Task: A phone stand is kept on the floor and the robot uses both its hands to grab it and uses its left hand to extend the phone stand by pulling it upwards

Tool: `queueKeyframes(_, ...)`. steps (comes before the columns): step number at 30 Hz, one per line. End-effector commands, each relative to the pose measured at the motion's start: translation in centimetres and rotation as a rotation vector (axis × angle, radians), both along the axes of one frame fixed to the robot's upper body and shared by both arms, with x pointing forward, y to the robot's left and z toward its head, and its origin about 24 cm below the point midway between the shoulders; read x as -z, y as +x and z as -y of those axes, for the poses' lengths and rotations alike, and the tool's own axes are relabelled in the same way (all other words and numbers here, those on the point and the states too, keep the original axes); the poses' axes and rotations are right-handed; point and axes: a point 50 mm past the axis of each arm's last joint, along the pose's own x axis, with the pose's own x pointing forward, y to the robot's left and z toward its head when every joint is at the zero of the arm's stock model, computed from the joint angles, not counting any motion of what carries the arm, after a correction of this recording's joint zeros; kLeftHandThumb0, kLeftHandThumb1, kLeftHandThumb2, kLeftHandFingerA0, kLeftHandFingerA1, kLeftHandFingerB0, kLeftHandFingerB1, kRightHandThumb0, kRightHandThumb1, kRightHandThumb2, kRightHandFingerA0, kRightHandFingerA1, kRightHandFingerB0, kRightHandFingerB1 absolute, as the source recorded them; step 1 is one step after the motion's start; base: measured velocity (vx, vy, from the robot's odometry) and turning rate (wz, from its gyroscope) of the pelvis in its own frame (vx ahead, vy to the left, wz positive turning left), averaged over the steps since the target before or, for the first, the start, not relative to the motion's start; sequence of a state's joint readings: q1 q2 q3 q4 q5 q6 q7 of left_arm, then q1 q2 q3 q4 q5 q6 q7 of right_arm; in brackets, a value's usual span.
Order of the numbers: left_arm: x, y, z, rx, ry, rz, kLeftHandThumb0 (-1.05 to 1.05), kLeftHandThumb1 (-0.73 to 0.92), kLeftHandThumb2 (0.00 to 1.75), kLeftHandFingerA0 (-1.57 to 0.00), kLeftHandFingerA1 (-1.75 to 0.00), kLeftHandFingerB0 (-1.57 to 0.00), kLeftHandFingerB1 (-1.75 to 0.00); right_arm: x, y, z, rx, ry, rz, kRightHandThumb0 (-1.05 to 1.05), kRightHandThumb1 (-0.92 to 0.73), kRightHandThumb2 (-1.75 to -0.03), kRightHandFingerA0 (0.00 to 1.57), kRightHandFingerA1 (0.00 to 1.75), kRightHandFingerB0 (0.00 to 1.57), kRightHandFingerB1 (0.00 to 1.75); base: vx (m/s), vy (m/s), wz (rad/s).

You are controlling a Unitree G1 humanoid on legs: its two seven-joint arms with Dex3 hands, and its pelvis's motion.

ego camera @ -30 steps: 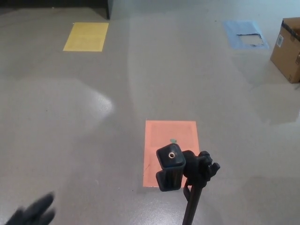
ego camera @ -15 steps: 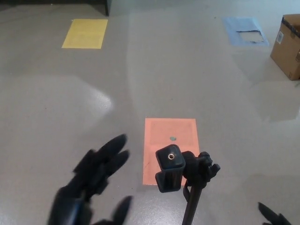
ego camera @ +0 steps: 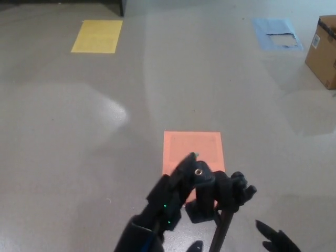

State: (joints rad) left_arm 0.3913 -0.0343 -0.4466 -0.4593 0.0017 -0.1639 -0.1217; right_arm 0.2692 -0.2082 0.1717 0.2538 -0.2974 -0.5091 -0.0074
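Reaching stage, no grip yet. Left hand (ego camera: 167, 202) spread, fingers apart, against the head of the phone stand (ego camera: 218, 202), upright just below the orange floor patch (ego camera: 193, 146). Right hand (ego camera: 278, 239) low beside the pole; spread or closed, cannot tell. Next: close both, then lift.

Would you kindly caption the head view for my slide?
Left hand reaches the phone stand head over an orange floor patch; right hand waits nearby.
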Motion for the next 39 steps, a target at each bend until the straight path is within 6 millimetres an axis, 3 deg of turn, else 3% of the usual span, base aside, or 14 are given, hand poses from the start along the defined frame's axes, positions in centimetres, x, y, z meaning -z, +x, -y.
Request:
queueKeyframes(1,2.6,-0.4,1.4,0.142,0.067,-0.285,-1.02,0.74,1.04,0.00,0.00,0.00,-0.05,1.2,1.2,-0.9,0.000,-0.059,-0.047,-0.79,-0.50,-0.93,0.00,0.52,0.00,0.24,0.00,0.000,0.00)
queueKeyframes(10,4.8,2.8,-0.1,-0.030,-0.023,-0.408,-1.04,0.69,0.98,0.00,0.00,0.00,-0.01,0.9,3.1,-2.6,-0.008,-0.108,-0.043,-0.82,-0.67,-0.60,0.02,0.62,0.00,0.33,0.00,0.000,0.00)
queueKeyframes(15,6.1,4.5,-0.8,-0.146,-0.149,-0.498,-0.97,0.65,0.95,0.00,-0.02,0.00,0.00,1.5,3.8,-3.1,-0.011,-0.131,-0.073,-0.83,-0.68,-0.61,0.04,0.64,0.00,0.34,0.00,0.000,0.00)
queueKeyframes(17,6.2,5.0,-0.9,-0.187,-0.192,-0.512,-0.95,0.63,0.93,0.00,-0.04,0.00,0.00,1.7,4.0,-3.3,-0.010,-0.138,-0.080,-0.84,-0.54,-0.94,0.08,0.61,0.03,0.26,0.00,0.000,0.00)
queueKeyframes(18,6.2,5.4,-1.0,-0.212,-0.203,-0.517,-0.90,0.61,0.94,0.00,-0.09,0.00,-0.04,1.8,4.1,-3.4,-0.011,-0.136,-0.077,-0.84,-0.69,-0.61,0.07,0.65,0.00,0.37,0.00,0.000,0.00)
queueKeyframes(20,6.3,6.0,-1.0,-0.274,-0.277,-0.542,-0.85,0.56,0.89,-0.01,-0.10,0.00,-0.03,2.0,4.1,-3.8,-0.013,-0.121,-0.089,-0.82,-0.53,-0.93,0.09,0.64,0.02,0.32,0.00,0.000,0.00)
queueKeyframes(21,6.2,6.5,-1.0,-0.328,-0.348,-0.566,-0.68,0.48,0.87,-0.01,-0.34,0.00,-0.17,2.1,4.2,-4.1,-0.018,-0.111,-0.082,-0.83,-0.68,-0.60,0.08,0.70,0.00,0.41,0.00,0.000,0.00)
queueKeyframes(24,5.8,7.6,-1.0,-0.391,-0.457,-0.604,-0.62,0.45,0.85,0.00,-0.40,0.00,-0.20,2.3,4.4,-4.4,-0.015,-0.109,-0.074,-0.85,-0.67,-0.61,0.09,0.69,0.01,0.44,0.00,0.000,0.00)
queueKeyframes(25,5.8,7.8,-1.0,-0.408,-0.491,-0.619,-0.60,0.57,0.58,0.00,-0.47,0.00,-0.26,2.4,4.4,-4.5,-0.015,-0.111,-0.074,-0.84,-0.67,-0.61,0.08,0.69,0.01,0.45,0.00,0.000,0.00)
queueKeyframes(29,5.3,8.9,-0.9,-0.455,-0.604,-0.679,-0.69,0.40,0.73,-0.03,-0.17,0.00,0.00,2.6,4.2,-5.1,-0.018,-0.131,-0.089,-0.84,-0.68,-0.61,0.08,0.65,0.01,0.42,0.00,0.000,0.00)
queueKeyframes(32,4.9,9.0,-0.2,-0.371,-0.653,-0.752,-0.65,0.38,0.72,0.00,-0.07,0.00,-0.05,2.7,4.2,-5.2,-0.017,-0.136,-0.099,-0.83,-0.53,-0.93,0.09,0.63,0.02,0.33,0.00,0.000,0.00)
queueKeyframes(37,4.1,7.7,1.0,-0.209,-0.605,-0.783,-0.67,0.40,0.69,0.00,-0.05,0.00,0.00,2.5,4.2,-5.1,-0.021,-0.125,-0.085,-0.85,-0.69,-0.61,0.00,0.78,0.00,0.43,0.00,0.000,0.00)
queueKeyframes(38,3.8,7.3,1.3,-0.169,-0.575,-0.774,-0.71,0.43,0.72,0.00,-0.03,0.00,0.00,2.5,4.2,-5.0,-0.024,-0.120,-0.081,-0.90,-0.54,-0.98,0.04,0.69,0.01,0.38,0.00,0.000,0.00)
queueKeyframes(39,3.7,6.9,1.5,-0.136,-0.548,-0.765,-0.71,0.43,0.72,0.00,-0.03,0.00,0.00,2.6,4.1,-4.8,-0.027,-0.118,-0.080,-0.90,-0.54,-0.98,0.04,0.69,0.01,0.38,0.00,0.000,0.00)
